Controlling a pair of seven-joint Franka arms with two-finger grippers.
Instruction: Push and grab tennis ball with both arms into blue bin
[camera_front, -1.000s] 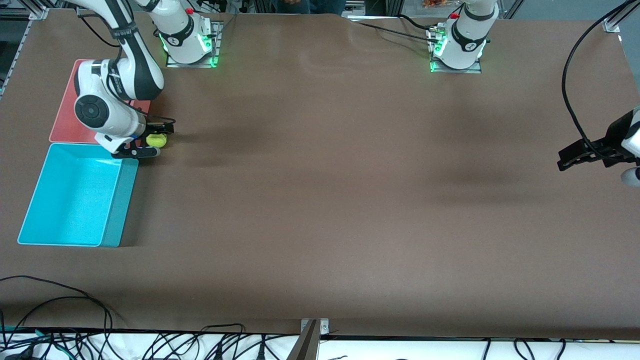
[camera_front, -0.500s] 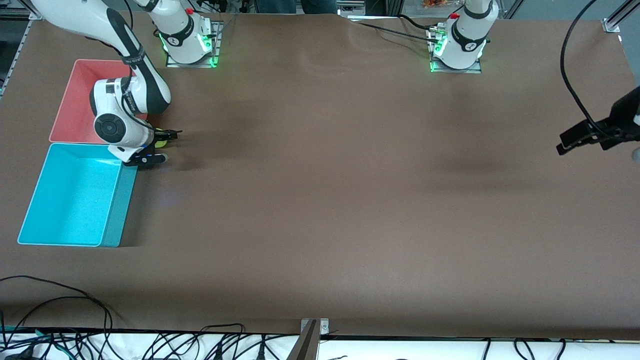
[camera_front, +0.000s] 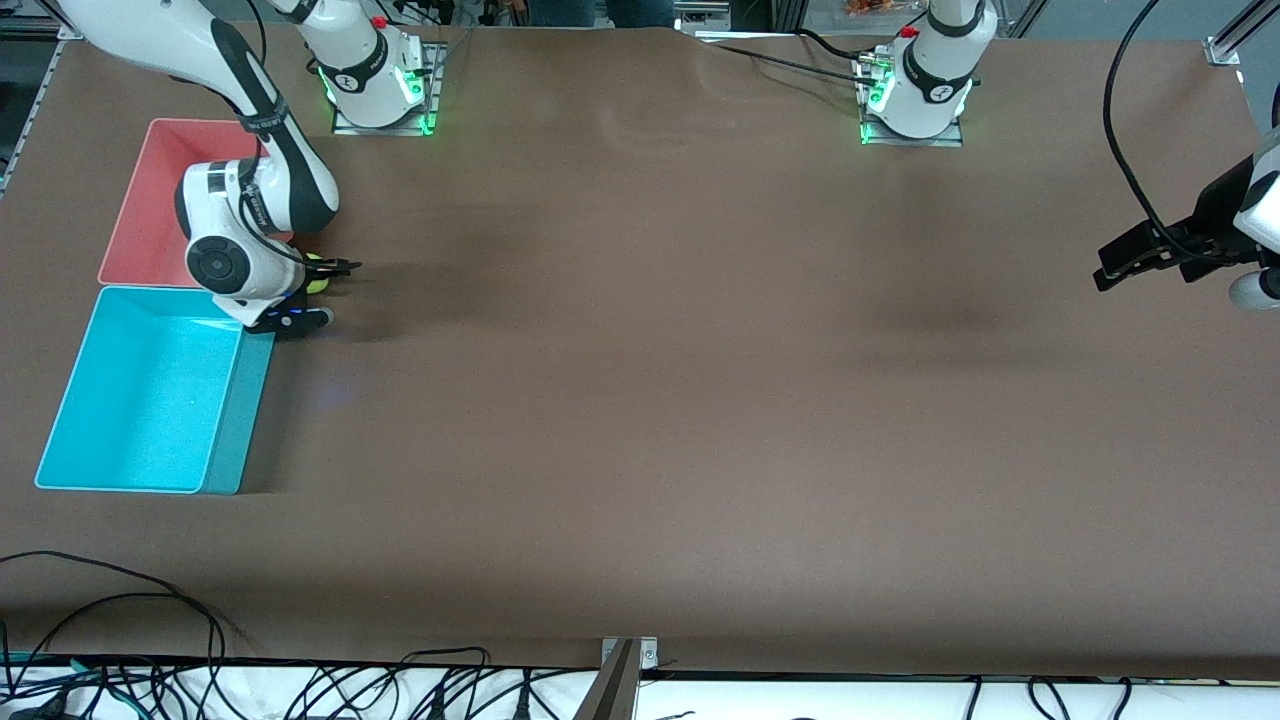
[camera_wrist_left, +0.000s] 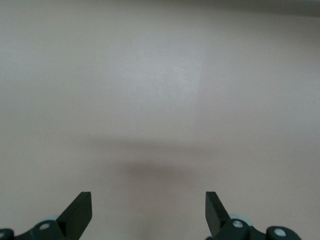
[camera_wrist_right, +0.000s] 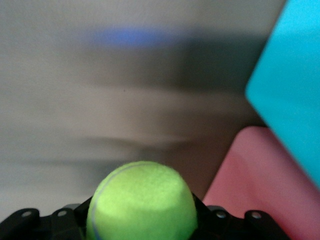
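Your right gripper is clamped across the light, fuzzy, springy tennis ball beside the blue bin, so hold it at its widest part, while your left gripper waits over bare table with fingers apart.

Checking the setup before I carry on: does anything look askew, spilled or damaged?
Nothing stands out. The right claw holds the tennis ball beside the blue bin and pink bin, both upright. The left claw waits open over bare table.

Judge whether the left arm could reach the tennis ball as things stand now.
Probably not. The left claw hangs open over the left arm's end of the table, while the tennis ball sits gripped in the right claw beside the blue bin.
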